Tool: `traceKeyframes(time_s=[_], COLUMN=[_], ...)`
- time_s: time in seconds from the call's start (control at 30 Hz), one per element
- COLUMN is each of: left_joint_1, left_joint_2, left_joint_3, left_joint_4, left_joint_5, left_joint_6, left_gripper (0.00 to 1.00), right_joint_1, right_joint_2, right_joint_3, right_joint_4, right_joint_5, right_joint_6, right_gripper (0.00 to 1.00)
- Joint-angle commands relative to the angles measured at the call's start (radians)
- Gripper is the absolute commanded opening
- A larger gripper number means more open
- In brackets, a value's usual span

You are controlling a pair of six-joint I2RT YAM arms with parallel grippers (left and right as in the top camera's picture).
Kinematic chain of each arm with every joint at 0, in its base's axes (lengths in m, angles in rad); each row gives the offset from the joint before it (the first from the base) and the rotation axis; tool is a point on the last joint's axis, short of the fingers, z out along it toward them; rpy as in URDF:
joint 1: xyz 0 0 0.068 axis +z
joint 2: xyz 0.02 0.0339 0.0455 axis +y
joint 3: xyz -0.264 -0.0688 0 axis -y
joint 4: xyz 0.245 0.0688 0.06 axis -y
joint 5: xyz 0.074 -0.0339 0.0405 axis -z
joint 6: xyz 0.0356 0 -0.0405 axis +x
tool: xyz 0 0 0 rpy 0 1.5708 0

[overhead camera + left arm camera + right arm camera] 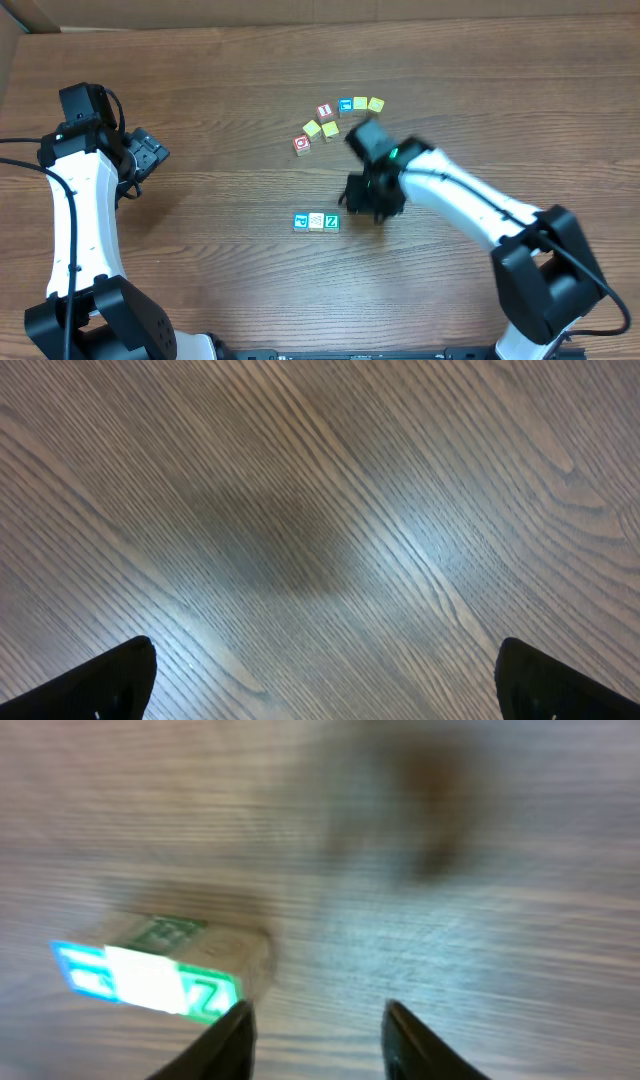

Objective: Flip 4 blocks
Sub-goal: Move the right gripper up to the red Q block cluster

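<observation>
**Overhead view.** Three blocks lie in a touching row near the middle of the table (200, 80), the row's long axis running left to right across the picture. They are the blue-faced block (302, 221), the pale patterned block (317, 221) and the teal Z block (331, 221), with the Z upright as seen from here. A red-faced block (301, 144) lies apart, farther up the table, at the left end of a loose cluster with yellow cubes (312, 129) and a red cube marked "1" (325, 111). The right arm reaches in from the lower right. The right claw (372, 205) is blurred and sits just beside the Z end of the row. The left arm is folded back at the left side, its left claw (150, 155) well apart from all the blocks. Bare wood lies left of and below the row.

**Left wrist view.** The left claw (330, 690) is released, its fingertips (110, 685) spread to the lower corners over bare wood grain.

**Right wrist view.** This picture is blurred. The right claw (320, 1045) is released, its jaws apart over bare table. The row sits at lower left, with the teal Z block (205, 995) nearest the left fingertip (235, 1040).
</observation>
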State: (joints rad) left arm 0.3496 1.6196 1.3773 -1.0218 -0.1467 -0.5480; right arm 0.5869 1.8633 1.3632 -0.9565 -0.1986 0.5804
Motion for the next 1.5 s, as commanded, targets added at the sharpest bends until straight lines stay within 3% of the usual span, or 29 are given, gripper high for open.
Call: traceKeyframes(time_s=[0.0, 0.2, 0.37, 0.67, 0.93, 1.47], left_joint_1=[0.003, 0.003, 0.003, 0.003, 0.003, 0.003], left_joint_2=[-0.005, -0.005, -0.005, -0.005, -0.005, -0.005], left_joint_3=[0.01, 0.01, 0.01, 0.01, 0.01, 0.01], left_joint_4=[0.002, 0.001, 0.001, 0.002, 0.001, 0.001], left_joint_5=[-0.007, -0.007, -0.007, -0.007, -0.007, -0.006], left_joint_6=[-0.002, -0.002, -0.002, -0.002, -0.003, -0.002], left_gripper=[1.0, 1.0, 1.0, 1.0, 1.0, 1.0], right_joint_1=[-0.08, -0.121, -0.101, 0.022, 0.124, 0.134], right_joint_2=[-0.014, 0.015, 0.105, 0.299, 0.423, 0.494], right_joint_3=[0.245, 0.566, 0.682, 0.686, 0.685, 0.652], right_joint_4=[-0.099, -0.238, -0.239, -0.055, 0.003, 0.134], right_joint_5=[0.039, 0.091, 0.093, 0.121, 0.288, 0.362], right_joint_6=[-0.148, -0.249, -0.278, -0.278, -0.278, -0.301], right_gripper=[0.53, 0.57, 0.58, 0.55, 0.55, 0.54])
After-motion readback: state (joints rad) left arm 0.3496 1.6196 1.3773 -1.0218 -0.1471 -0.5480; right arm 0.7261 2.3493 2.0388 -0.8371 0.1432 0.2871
